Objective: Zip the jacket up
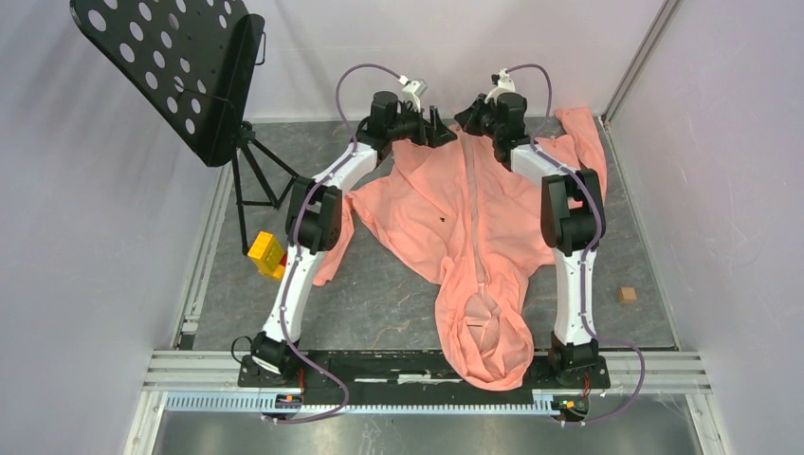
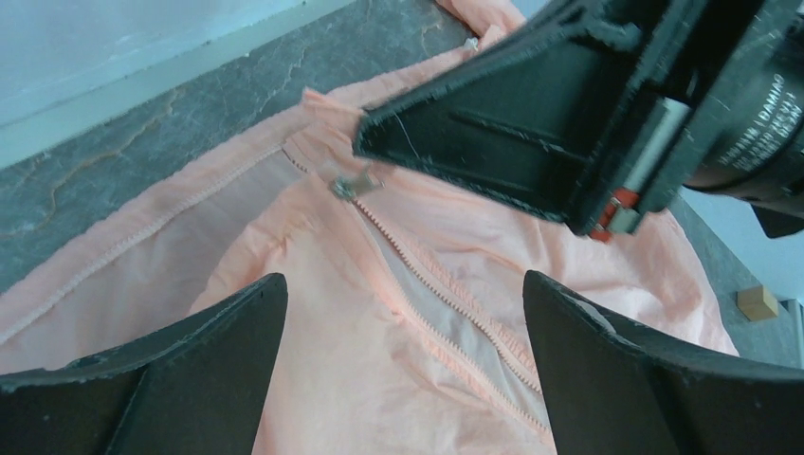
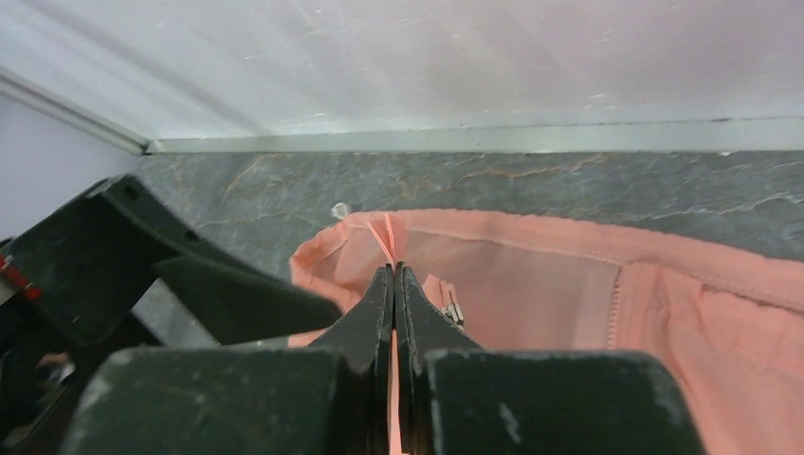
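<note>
Zipping barely begun, most of run left

Top cam: jacket (image 1: pixel 427 218) flat on table (image 1: pixel 379 303), hood (image 1: pixel 488 341) at near edge, hem by far wall (image 1: pixel 455 47); little room beyond hem, more at sides.
L wrist: your left gripper (image 2: pixel 403 284) gapes empty over zipper (image 2: pixel 446 313); slider (image 2: pixel 348 185) at hem end, teeth below it parted.
R wrist: right gripper (image 3: pixel 393 275) clamped on hem fabric.
</note>
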